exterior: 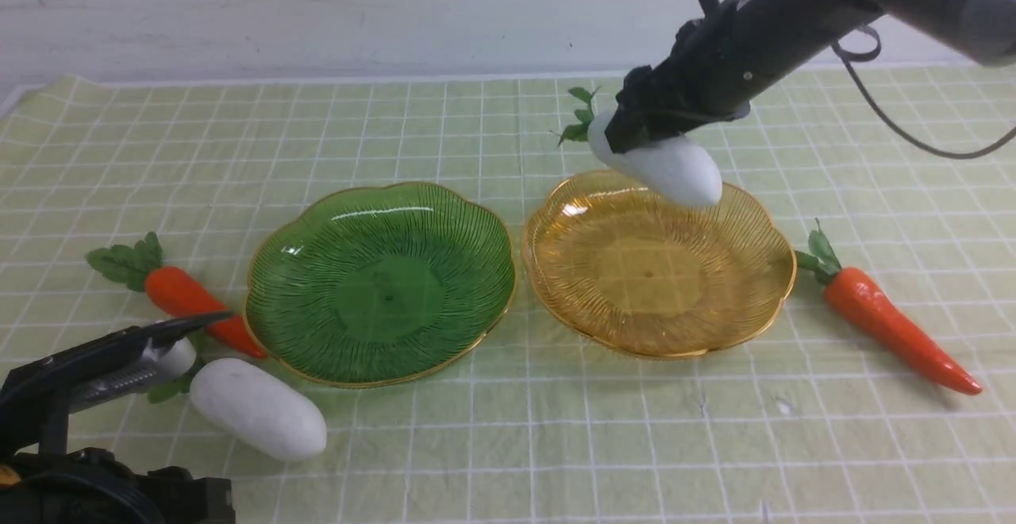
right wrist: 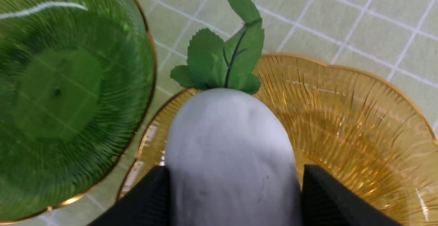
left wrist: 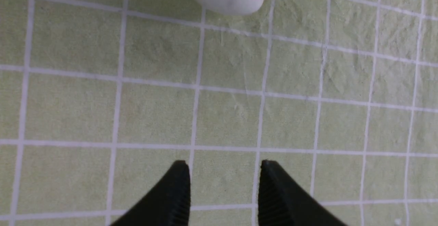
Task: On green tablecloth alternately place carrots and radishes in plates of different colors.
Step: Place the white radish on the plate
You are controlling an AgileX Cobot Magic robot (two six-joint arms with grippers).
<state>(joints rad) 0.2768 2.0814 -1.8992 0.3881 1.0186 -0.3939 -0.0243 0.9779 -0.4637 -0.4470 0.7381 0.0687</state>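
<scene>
Radish [exterior: 667, 167], smooth white oblong, hangs clamped above ribbed amber plate [exterior: 659, 270].

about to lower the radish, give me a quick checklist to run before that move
- right tool gripping its white toy radish: ok
- held radish over the amber plate: ok, though its leafy end reaches past the rim
- amber plate free of vegetables: ok
- green plate filled: not ok, nothing in it
- left tool clear of the amber plate: ok
- right carrot outside the amber plate: ok, lying on the tablecloth
</scene>
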